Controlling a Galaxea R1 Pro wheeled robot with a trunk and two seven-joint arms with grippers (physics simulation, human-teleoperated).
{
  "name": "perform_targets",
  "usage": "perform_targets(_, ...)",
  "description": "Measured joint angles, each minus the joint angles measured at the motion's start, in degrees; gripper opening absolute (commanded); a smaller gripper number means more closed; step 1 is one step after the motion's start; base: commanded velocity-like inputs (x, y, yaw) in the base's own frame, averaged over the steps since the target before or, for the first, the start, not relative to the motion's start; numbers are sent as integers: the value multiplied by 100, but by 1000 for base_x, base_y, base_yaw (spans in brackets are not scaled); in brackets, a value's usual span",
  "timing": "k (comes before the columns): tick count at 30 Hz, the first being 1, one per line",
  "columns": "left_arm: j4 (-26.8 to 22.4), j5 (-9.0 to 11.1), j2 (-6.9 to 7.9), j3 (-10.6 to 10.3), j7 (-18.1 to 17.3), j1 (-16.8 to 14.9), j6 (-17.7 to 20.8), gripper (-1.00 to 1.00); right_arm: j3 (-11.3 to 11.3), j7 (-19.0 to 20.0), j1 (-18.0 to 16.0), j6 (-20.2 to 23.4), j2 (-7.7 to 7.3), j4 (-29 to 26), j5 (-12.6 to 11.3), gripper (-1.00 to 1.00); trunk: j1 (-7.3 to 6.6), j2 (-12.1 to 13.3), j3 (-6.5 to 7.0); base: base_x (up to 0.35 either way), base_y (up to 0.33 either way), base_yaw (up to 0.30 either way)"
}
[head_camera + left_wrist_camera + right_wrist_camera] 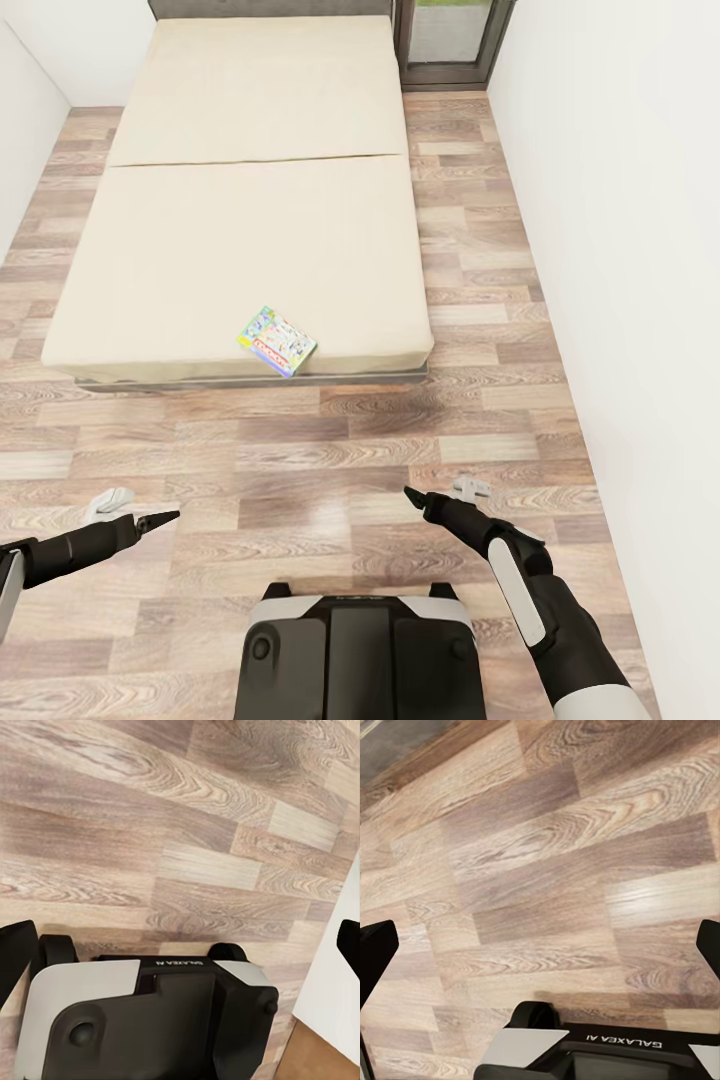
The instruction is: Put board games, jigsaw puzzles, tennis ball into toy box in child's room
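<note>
One board game [277,341] lies flat on the bed [200,260], close to the edge nearest the robot, at about 11 o'clock from the robot's base [360,650]. It is a thin box with bright pictures, turned a bit crooked. It looks light and stiff, so it should lift easily, but it sits flat on a soft mattress and could be hard to get under. A good place to grab looks like the corner that nearly reaches the bed's edge. The left gripper [160,519] hangs over the wood floor [330,450] at 10 o'clock, and the right gripper [425,503] at 1 o'clock. Both hold nothing. In the wrist views each one's fingers stand wide apart, with only floor between them.
</note>
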Motion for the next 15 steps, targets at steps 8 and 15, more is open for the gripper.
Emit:
perform_targets(8, 0, 0, -1, -1, 0, 0, 0, 100, 6, 4, 0, 0, 0, 0, 0, 100, 0, 0, 76, 0, 0, 0)
perform_targets(15, 0, -1, -1, -1, 13, 0, 0, 100, 6, 5, 0, 0, 0, 0, 0, 100, 0, 0, 143, 0, 0, 0)
